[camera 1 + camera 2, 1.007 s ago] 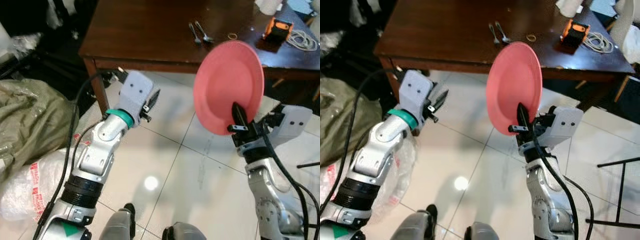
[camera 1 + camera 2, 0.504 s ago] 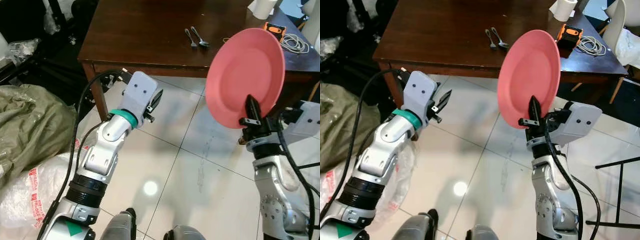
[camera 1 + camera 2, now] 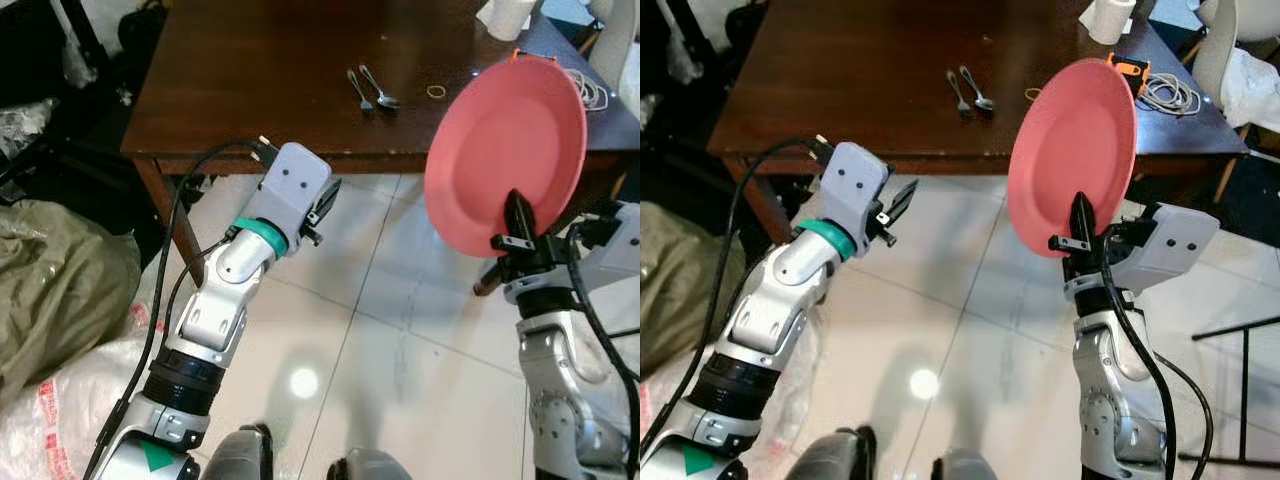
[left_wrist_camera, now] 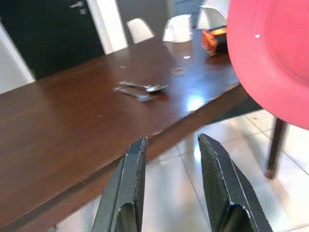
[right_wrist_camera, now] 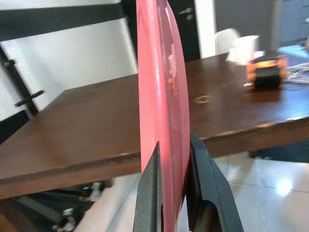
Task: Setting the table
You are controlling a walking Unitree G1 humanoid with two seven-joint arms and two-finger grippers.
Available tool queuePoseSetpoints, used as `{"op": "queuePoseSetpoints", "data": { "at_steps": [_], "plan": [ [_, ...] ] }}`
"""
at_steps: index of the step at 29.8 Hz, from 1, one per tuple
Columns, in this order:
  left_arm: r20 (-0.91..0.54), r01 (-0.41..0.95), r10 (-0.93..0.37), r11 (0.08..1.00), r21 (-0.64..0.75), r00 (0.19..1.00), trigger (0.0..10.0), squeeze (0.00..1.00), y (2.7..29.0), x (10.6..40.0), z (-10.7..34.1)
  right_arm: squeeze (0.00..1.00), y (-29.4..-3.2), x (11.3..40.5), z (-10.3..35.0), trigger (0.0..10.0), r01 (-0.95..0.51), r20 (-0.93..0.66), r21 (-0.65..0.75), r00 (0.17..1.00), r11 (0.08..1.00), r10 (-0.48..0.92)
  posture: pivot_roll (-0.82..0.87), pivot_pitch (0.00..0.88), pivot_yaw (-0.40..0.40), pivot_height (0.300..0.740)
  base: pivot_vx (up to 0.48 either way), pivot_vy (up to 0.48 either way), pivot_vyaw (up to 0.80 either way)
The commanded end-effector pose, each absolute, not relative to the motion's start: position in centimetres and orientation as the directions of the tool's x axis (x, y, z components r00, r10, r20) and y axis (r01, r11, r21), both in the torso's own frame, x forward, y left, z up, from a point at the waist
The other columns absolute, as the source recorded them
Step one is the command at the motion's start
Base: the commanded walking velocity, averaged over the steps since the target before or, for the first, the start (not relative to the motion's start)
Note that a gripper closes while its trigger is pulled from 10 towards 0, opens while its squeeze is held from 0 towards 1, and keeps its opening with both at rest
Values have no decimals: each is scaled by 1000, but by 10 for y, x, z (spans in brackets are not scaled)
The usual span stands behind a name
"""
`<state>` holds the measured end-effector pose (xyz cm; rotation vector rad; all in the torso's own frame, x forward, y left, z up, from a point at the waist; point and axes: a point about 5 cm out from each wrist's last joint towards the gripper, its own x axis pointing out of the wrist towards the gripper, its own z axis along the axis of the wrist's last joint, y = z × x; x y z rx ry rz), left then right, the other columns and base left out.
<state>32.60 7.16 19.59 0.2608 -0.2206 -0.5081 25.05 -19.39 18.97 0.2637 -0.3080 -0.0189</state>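
While we stand short of the dark wooden desk (image 3: 280, 80), our right gripper (image 3: 518, 222) pinches the lower rim of the pink plate (image 3: 505, 150), which stands almost on edge at the right of the frame, over the tiled floor (image 3: 380, 330) and in front of the desk's near edge. In the right wrist view the two black fingers (image 5: 147, 193) clamp the rim from both sides, so the hold looks firm but narrow. Our left gripper (image 3: 902, 203) hovers at centre left, its fingers parted with nothing between them, pointing towards the desk edge.

On the desk, a fork (image 3: 355, 88) and a spoon (image 3: 376, 88) lie side by side near the upper middle of the frame, a small ring-shaped band (image 3: 436, 92) lies just right of them, and an orange device (image 3: 1125, 68) with a coil of white cable (image 3: 1167, 93) sits farther right.

We judge the step in hand to be carrying the plate to the desk. To do it well we should come closer first, then tip the plate flat before lowering it, since a rim pinch gives little control over a tilted disc. A bare patch left of the cutlery looks suitable, well away from the cable.
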Motion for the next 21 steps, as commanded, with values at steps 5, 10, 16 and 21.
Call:
{"op": "queuePoseSetpoints", "data": {
  "at_steps": [5,10,16,21],
  "plan": [
    [123,456,-508,838,298,853,10000,0,71,326,190,0,-195,248,187,10000,-22,287,254,956,967,-54,1,37,11,740,352,0,0],
    [123,456,-507,839,298,853,10000,0,71,326,190,0,-193,248,186,10000,-37,285,254,958,966,-38,1,37,11,740,347,0,0],
    [126,453,-505,841,296,854,10000,0,71,326,190,0,-189,248,188,10000,-84,295,302,955,949,-10,3,36,10,740,344,0,0],
    [131,452,-504,842,293,854,10000,0,71,326,191,0,-189,246,192,10000,-130,320,413,947,902,-10,3,36,10,740,344,0,0]
  ]
}}
